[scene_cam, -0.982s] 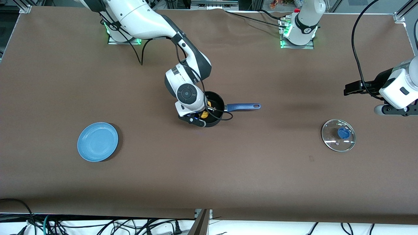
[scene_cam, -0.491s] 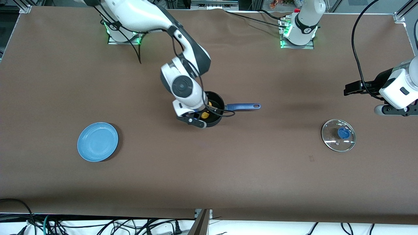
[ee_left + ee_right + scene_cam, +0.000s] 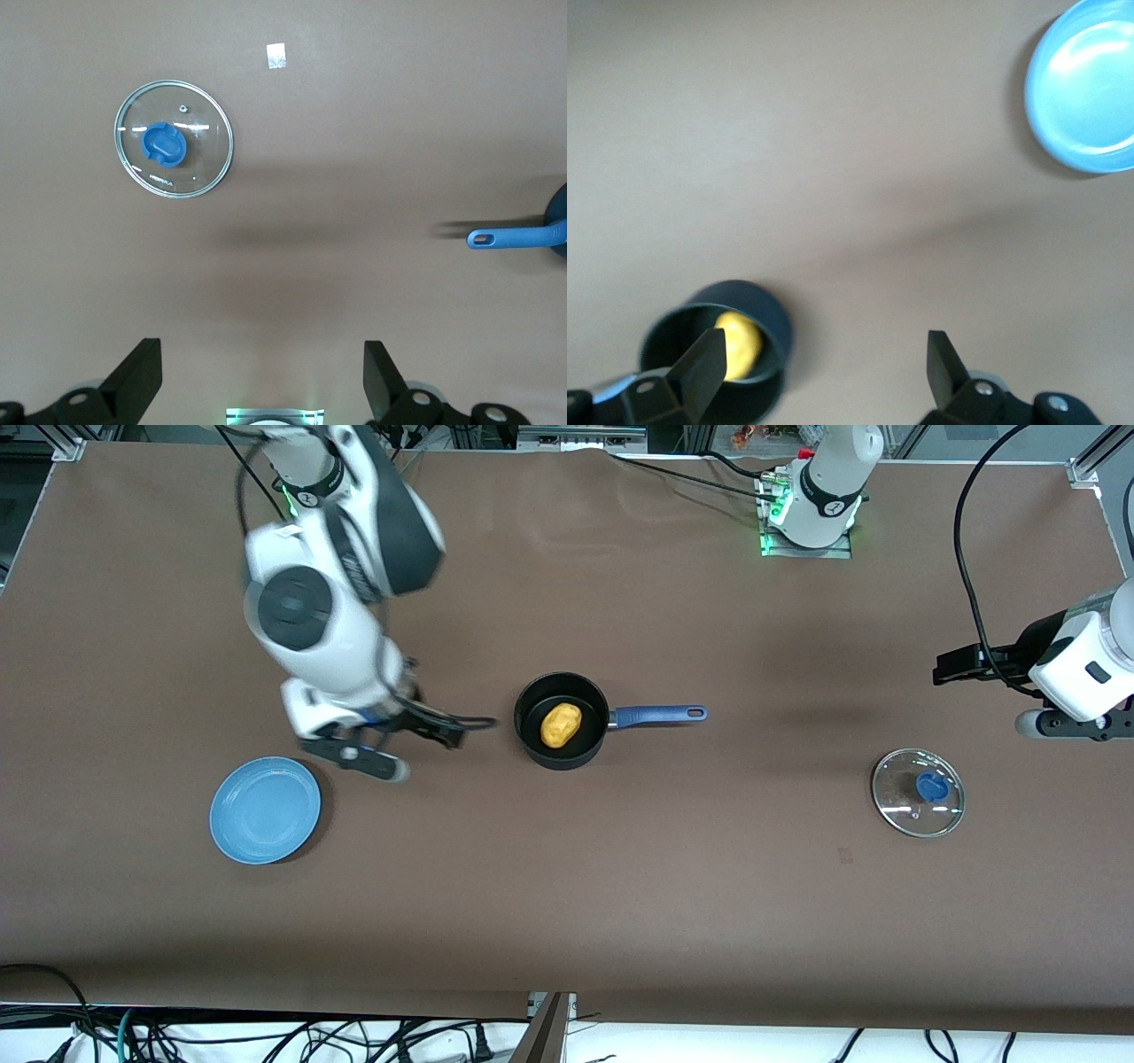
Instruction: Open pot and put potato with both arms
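Inside pot point(image 3: 562, 723) potato point(image 3: 561, 724) lies, lid off. Right gripper point(image 3: 821, 372) spread wide, empty, over table between plate and pot; retreat high. Left gripper point(image 3: 259, 381) wide, empty, waits.

Even overhead light, soft shadows

Right gripper point(image 3: 819, 372) raised, fingers spread, left gripper point(image 3: 261, 376) waiting aloft, fingers spread
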